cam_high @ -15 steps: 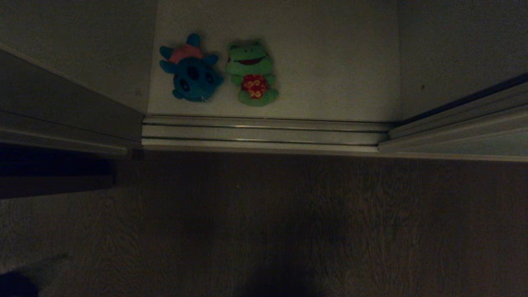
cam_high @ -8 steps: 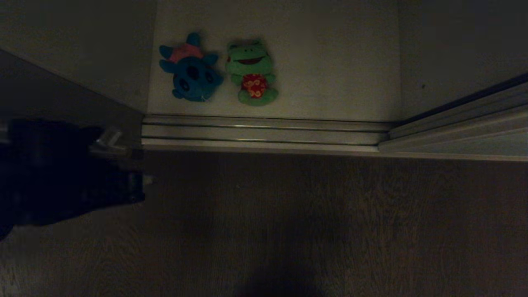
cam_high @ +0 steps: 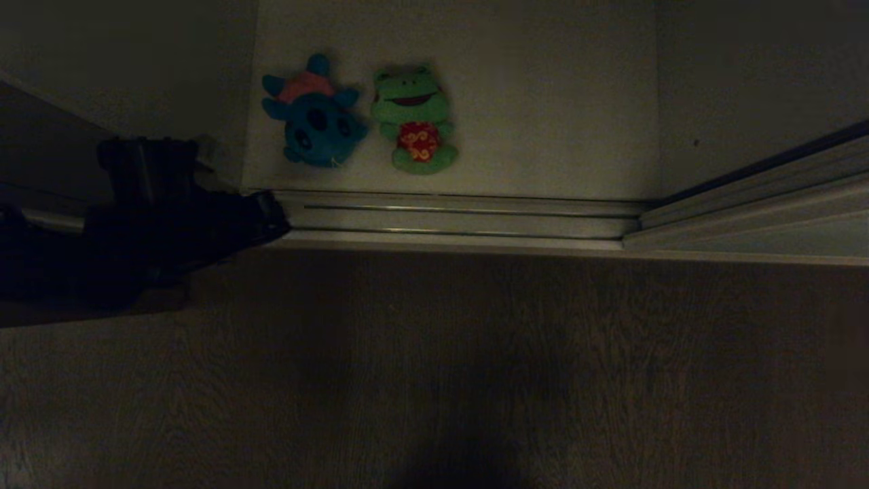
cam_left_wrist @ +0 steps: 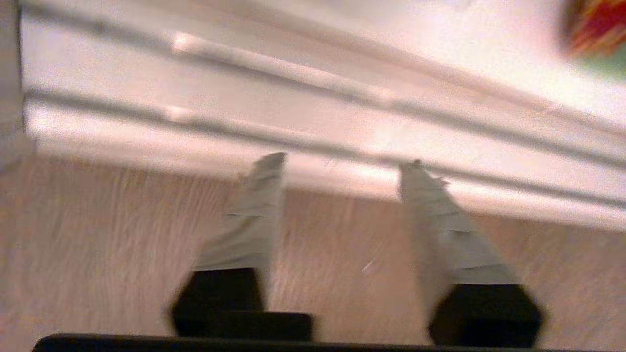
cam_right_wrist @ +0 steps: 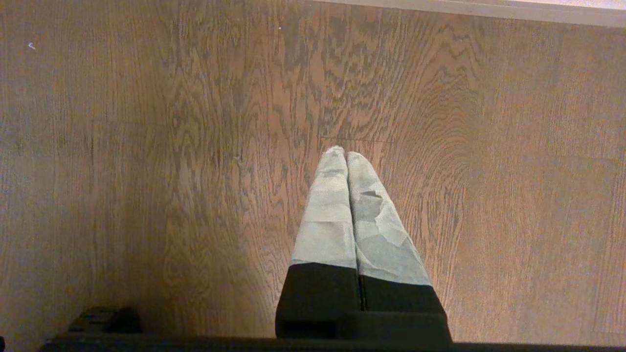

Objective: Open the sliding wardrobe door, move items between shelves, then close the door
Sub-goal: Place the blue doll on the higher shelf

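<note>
Currently I read the left gripper (cam_left_wrist: 342,166) with its fingers (cam_left_wrist: 257,215) spread apart and holding nothing, positioned over the near edge of the door track (cam_high: 461,219). Beyond the track, the teal-blue plush toy (cam_high: 313,122) and the green plush toy (cam_high: 414,122) lie side by side on the white shelf (cam_high: 557,102). The sliding wardrobe door (cam_high: 760,204) stands at the track's right end. On the near side of the track, the right gripper (cam_right_wrist: 346,155) hangs fully closed and empty above the wooden floor (cam_right_wrist: 146,146).

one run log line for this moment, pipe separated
door: open | blue toy, frog toy: side by side on shelf | left gripper: open, empty, at door track | right gripper: shut over floor
</note>
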Motion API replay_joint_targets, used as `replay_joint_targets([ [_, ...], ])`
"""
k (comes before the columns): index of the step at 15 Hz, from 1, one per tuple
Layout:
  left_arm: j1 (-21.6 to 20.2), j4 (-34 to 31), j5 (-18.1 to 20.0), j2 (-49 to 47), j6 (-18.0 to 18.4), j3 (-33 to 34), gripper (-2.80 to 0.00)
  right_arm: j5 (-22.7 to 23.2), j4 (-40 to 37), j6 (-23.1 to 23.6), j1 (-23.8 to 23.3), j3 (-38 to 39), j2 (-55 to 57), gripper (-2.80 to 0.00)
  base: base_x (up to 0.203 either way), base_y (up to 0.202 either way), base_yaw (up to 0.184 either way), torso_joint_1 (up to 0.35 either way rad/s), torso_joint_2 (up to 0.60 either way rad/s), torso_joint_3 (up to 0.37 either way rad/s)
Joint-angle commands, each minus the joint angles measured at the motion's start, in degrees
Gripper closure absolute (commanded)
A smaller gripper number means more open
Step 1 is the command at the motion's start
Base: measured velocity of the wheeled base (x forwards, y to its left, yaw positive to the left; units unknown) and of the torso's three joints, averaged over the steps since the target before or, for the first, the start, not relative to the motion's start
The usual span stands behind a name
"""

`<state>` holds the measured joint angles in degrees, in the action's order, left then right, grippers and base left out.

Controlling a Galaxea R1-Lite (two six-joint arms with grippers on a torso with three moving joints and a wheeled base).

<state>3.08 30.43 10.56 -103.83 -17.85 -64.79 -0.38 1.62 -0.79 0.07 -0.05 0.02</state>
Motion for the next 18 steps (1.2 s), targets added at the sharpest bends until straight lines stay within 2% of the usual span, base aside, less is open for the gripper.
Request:
replay_joint_targets([
  [1, 0.38, 0.34, 0.07, 1.17, -0.67, -1.44, -2.8, 0.0, 0.05, 0.0, 0.01, -0.02, -0.2, 0.0, 0.0, 0.0, 0.0, 0.0, 0.0, 0.0],
  [4, 0.69, 7.1, -0.72, 0.35, -2.59, -2.76, -2.8, -0.05, 0.05, 0.0, 0.01, 0.05, -0.2, 0.0, 0.0, 0.0, 0.0, 0.0, 0.0, 0.0],
  [9, 1.43, 14.95, -3.36, -10.72, -2.63, -9.77, -2.8, 0.03, 0.05, 0.0, 0.01, 0.03, -0.2, 0.0, 0.0, 0.0, 0.0, 0.0, 0.0, 0.0],
  [11, 1.95, 16.44, -5.43, -14.33, -2.8, -13.77, -2.8, 0.03, 0.05, 0.0, 0.01, -0.01, -0.2, 0.0, 0.0, 0.0, 0.0, 0.0, 0.0, 0.0],
  [13, 2.32, 22.6, -7.64, -15.68, -3.95, -15.76, -2.8, -0.06, 0.05, 0.0, 0.01, -0.04, -0.2, 0.0, 0.0, 0.0, 0.0, 0.0, 0.0, 0.0],
  [18, 3.47, 23.5, -7.68, -20.09, -7.36, -20.33, -2.8, 0.03, 0.05, 0.0, 0.01, -0.04, -0.2, 0.0, 0.0, 0.0, 0.0, 0.0, 0.0, 0.0],
])
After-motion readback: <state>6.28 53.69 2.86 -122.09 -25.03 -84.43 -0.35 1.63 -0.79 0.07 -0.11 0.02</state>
